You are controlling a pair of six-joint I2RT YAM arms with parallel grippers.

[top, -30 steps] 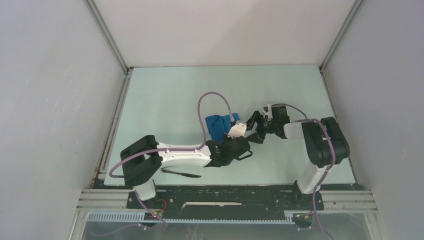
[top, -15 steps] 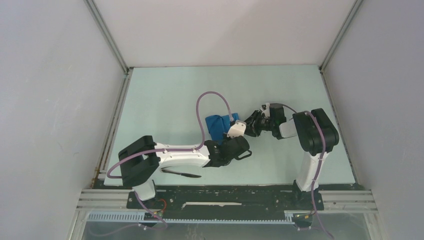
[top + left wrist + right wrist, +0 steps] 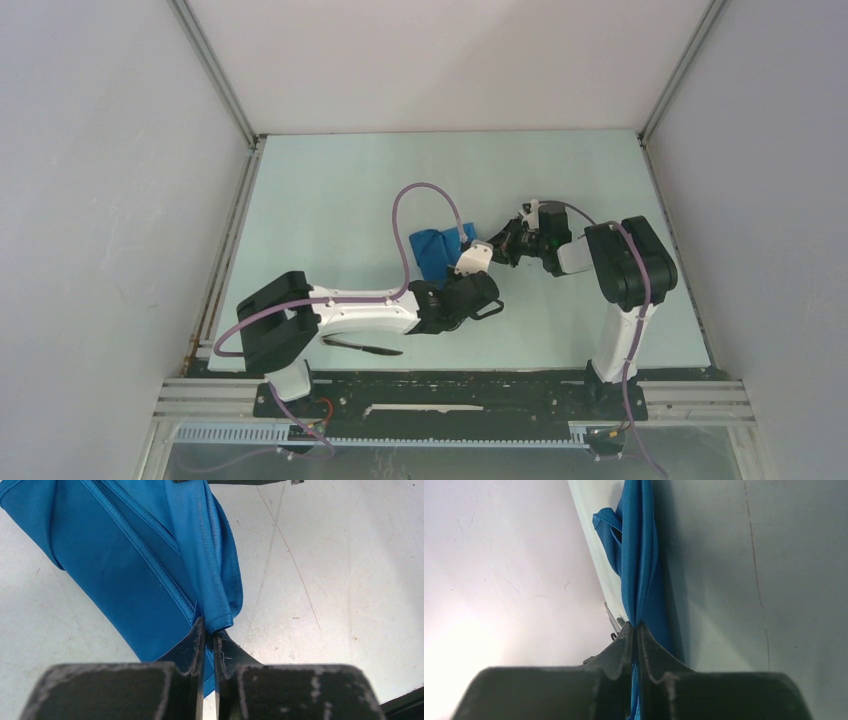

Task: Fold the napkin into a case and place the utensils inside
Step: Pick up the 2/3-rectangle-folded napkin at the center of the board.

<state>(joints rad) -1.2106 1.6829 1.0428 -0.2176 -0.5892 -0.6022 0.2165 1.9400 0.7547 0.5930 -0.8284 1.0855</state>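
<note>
Folding stage: L claw (image 3: 209, 632) & R claw (image 3: 634, 628) both clamp napkin (image 3: 125, 570); next, prob., you carry fold over evenly.

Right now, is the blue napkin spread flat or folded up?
Folded: the napkin shows overlapping layers, with left claw and right claw each pinching an edge.

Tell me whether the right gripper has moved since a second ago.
Yes. The right gripper has slid left, away from the table's right edge, and shut on the napkin.
</note>
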